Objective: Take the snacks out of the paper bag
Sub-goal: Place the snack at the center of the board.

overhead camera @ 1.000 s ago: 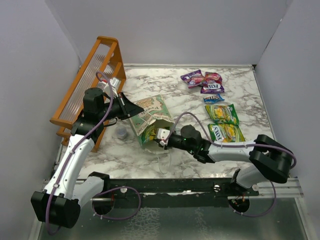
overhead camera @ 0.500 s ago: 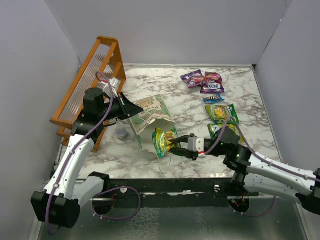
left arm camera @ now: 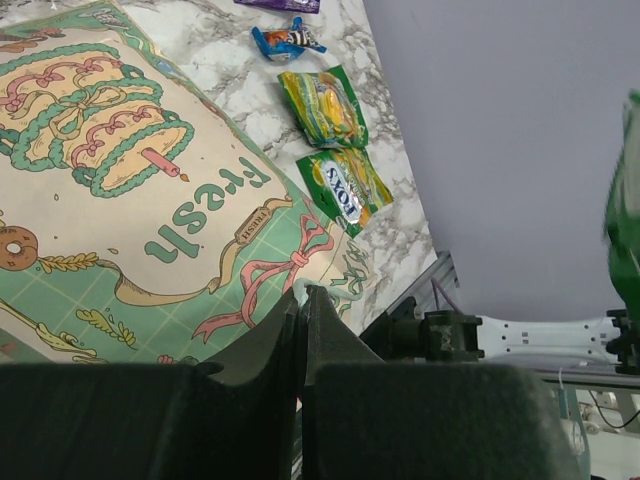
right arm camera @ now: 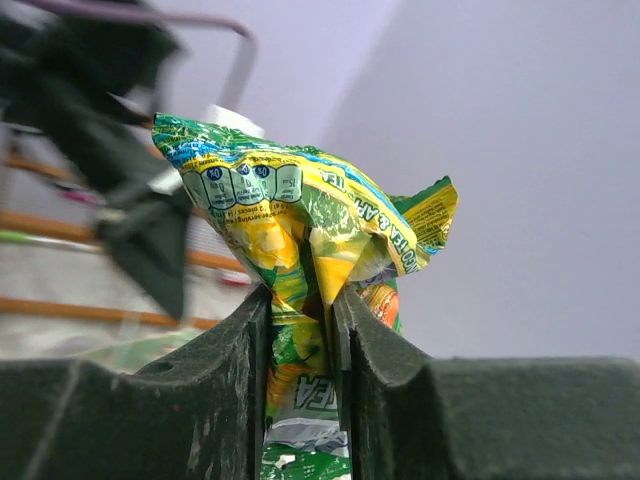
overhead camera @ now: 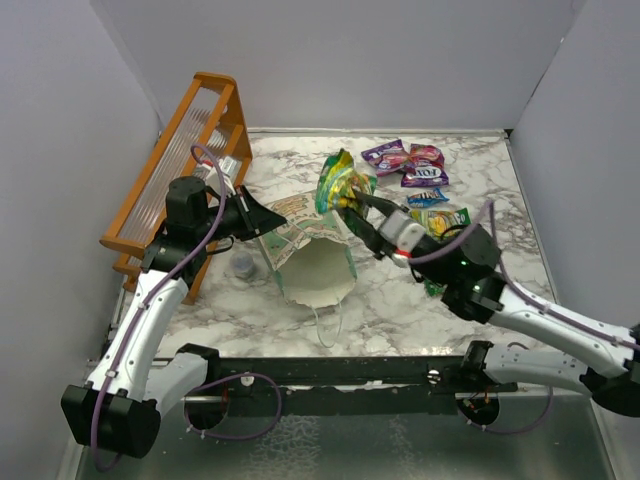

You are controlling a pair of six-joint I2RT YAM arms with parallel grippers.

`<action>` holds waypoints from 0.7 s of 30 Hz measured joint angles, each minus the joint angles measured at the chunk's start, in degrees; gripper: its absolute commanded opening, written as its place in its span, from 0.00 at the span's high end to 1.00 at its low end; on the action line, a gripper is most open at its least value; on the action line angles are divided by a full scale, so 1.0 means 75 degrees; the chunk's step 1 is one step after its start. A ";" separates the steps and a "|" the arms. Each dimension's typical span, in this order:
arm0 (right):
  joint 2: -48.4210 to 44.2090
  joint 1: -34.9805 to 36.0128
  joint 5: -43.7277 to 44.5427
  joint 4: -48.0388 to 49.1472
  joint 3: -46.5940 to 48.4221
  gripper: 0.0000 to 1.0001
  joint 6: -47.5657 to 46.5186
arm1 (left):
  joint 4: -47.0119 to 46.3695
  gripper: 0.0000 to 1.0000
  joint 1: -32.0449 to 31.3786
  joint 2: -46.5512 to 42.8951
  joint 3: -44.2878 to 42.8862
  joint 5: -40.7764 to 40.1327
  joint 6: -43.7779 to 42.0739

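Right end effector [right arm camera: 300, 300]: clenched nearly shut on a yellow-green packet [right arm camera: 300, 215], pinching its crumpled middle; raised in the air, fully out of the bag.
Left end effector [left arm camera: 300, 305]: pressed almost fully together at the upper edge of the paper bag [overhead camera: 315, 268]; judged to be pinching the bag's string handle and holding the bag by it.
Bag position: lying on its side on the counter [overhead camera: 390, 300], printed face up, cream mouth open toward the near edge; no packet discernible inside from above.
Step in hand: carrying the lifted packet toward the snacks [overhead camera: 412, 165] laid out at the far right.
Handling advice: firm grip on the slippery film; lower close to the counter before letting go; set down beside the laid packets, not upon them; left hold best maintained until the bag interior is checked.
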State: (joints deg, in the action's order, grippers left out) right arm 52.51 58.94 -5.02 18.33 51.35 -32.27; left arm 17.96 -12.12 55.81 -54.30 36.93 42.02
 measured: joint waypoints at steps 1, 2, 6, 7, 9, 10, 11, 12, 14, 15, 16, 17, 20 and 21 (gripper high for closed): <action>0.0265 -0.0006 0.0417 0.0294 0.0029 0.72 -0.0189 | 0.0023 1.00 0.0000 -0.0017 0.0000 -0.0003 -0.0003; 0.0723 -0.0073 0.0982 0.0761 0.0076 0.72 -0.0516 | 0.0044 1.00 0.0000 -0.0035 0.0000 -0.0006 -0.0015; 0.2398 -0.0901 0.2040 0.1574 0.0391 0.71 -0.1148 | 0.0082 1.00 0.0000 -0.0058 0.0000 -0.0017 -0.0029; 0.2716 -0.1183 0.2151 0.1574 0.0487 0.71 -0.1151 | 0.0087 1.00 0.0000 -0.0055 0.0000 -0.0017 -0.0032; 0.3500 -0.1953 0.2259 0.1550 0.0662 0.70 -0.1049 | 0.0087 1.00 0.0000 -0.0055 0.0000 -0.0015 -0.0050; 0.3821 -0.2256 0.2294 0.1524 0.0731 0.70 -0.0994 | 0.0085 1.00 0.0000 -0.0055 0.0000 -0.0017 -0.0052; 0.4118 -0.2527 0.2326 0.1489 0.0775 0.70 -0.0930 | 0.0087 1.00 0.0000 -0.0055 0.0000 -0.0017 -0.0055; 0.4529 -0.2844 0.2381 0.1445 0.0816 0.70 -0.0831 | 0.0087 1.00 0.0000 -0.0055 0.0000 -0.0015 -0.0055; 0.5304 -0.3331 0.2460 0.1288 0.0895 0.70 -0.0592 | 0.0085 1.00 0.0000 -0.0055 0.0000 -0.0015 -0.0055; 0.5630 -0.3497 0.2471 0.1166 0.0921 0.70 -0.0490 | 0.0085 1.00 0.0000 -0.0055 0.0000 -0.0015 -0.0058; 0.5931 -0.3634 0.2468 0.1043 0.0944 0.70 -0.0376 | 0.0085 1.00 0.0000 -0.0052 0.0000 -0.0015 -0.0058; 0.6359 -0.3797 0.2430 0.0831 0.0988 0.70 -0.0169 | 0.0085 1.00 0.0000 -0.0052 0.0000 -0.0015 -0.0058; 0.7166 -0.4097 0.2291 0.0286 0.1198 0.69 0.0227 | 0.0082 1.00 0.0000 -0.0038 0.0000 -0.0012 -0.0064; 0.7373 -0.4162 0.2279 0.0082 0.1309 0.68 0.0329 | 0.0082 1.00 0.0000 -0.0032 0.0000 -0.0012 -0.0067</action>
State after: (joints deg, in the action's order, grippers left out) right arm 107.81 27.73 12.08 18.94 61.17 -29.80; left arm 18.57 -12.12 55.57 -54.30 36.84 41.52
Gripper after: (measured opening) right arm 0.303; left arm 0.037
